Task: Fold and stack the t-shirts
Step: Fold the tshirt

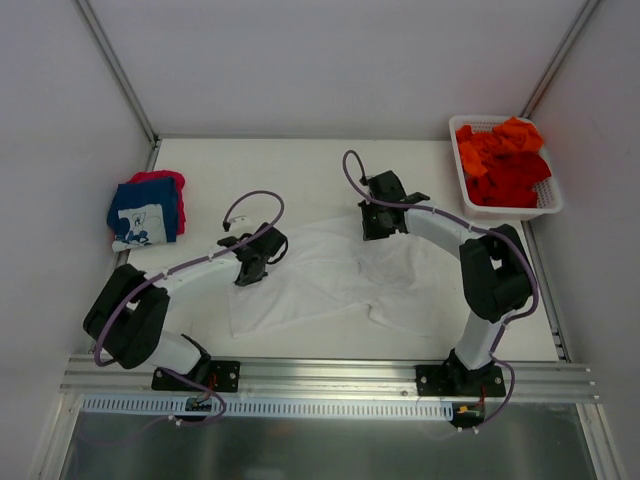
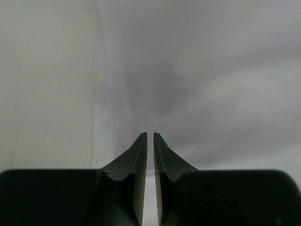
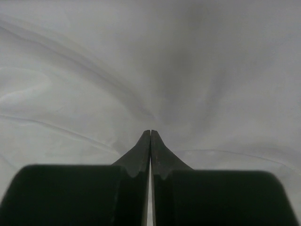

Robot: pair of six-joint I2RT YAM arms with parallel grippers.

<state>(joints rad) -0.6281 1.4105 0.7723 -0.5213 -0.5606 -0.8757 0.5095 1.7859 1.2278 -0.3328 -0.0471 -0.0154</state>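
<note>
Right gripper, closed tight, is above the far edge of the white t-shirt; left gripper, nearly closed, its left edge; gripping the cloth is advisable

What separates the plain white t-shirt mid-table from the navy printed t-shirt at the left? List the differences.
The plain white cloth t-shirt lies spread and rumpled; the navy cloth t-shirt with white print is folded small. The white one rests straight on the table; the navy one tops a pink-red t-shirt. The left gripper and right gripper hover over the white one, not the navy. Both are cloth tees.
</note>
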